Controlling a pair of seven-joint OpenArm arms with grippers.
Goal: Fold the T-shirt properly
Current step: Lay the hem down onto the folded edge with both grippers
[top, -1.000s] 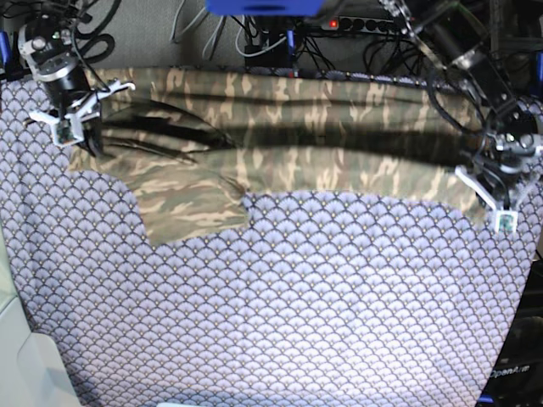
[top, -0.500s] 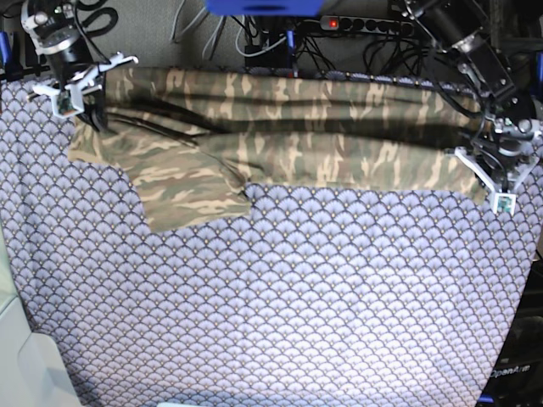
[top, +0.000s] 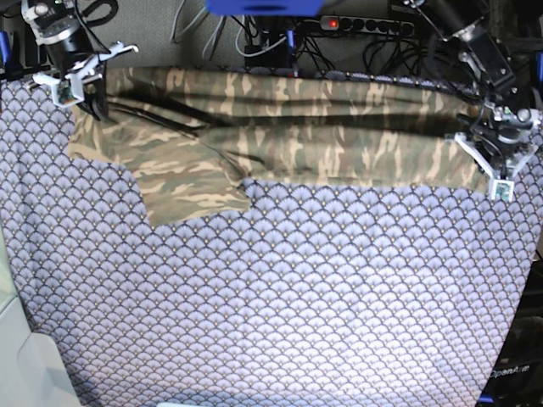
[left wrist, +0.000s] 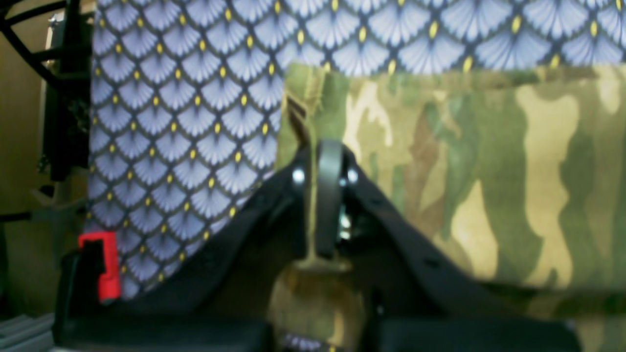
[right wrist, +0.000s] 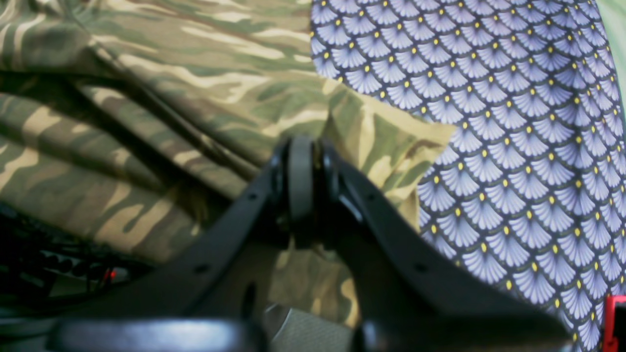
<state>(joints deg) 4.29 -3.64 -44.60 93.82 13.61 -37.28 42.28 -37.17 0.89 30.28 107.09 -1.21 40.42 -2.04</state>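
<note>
The shirt (top: 288, 140), soft and limp, lies stretched along the far edge of the cloth (top: 280, 305), one sleeve draped nearer at left. Left gripper (left wrist: 320, 195) and right gripper (right wrist: 303, 181) each pinch a corner; such fabric sags between holds, so corners and hems give the surest grip.

Fan-scale table cloth (top: 280, 305) beneath the T-shirt.

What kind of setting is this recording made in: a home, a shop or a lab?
Most likely a robotics lab bench: a table cloth covers the work surface, a power strip and tangled cables run behind it, and two robot arms hold a T-shirt.
</note>
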